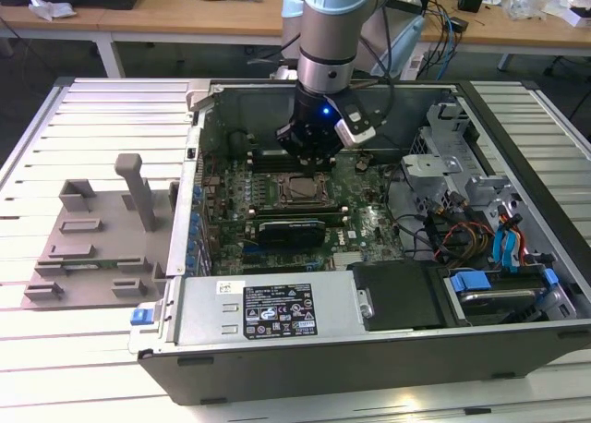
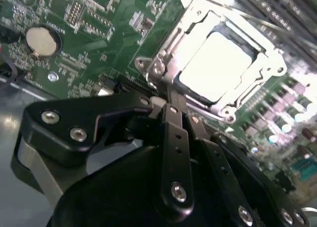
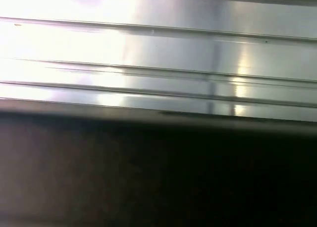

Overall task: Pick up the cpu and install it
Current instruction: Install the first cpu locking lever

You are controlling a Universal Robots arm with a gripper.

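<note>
Black end effector [image 2: 171, 105] fills the near field in the second wrist view, fingers apparently pressed together, holding nothing. Just beyond its tip, cpu [image 2: 215, 68] sits in the socket frame [image 2: 163, 63] on the motherboard [image 1: 355, 224] inside the computer case [image 1: 369, 349].

Exterior view: even, bright lighting. Second wrist view: glare whitens cpu [image 2: 214, 68]; near gripper [image 2: 171, 110] fairly sharp. First wrist view: streaked glare, dark band.
</note>
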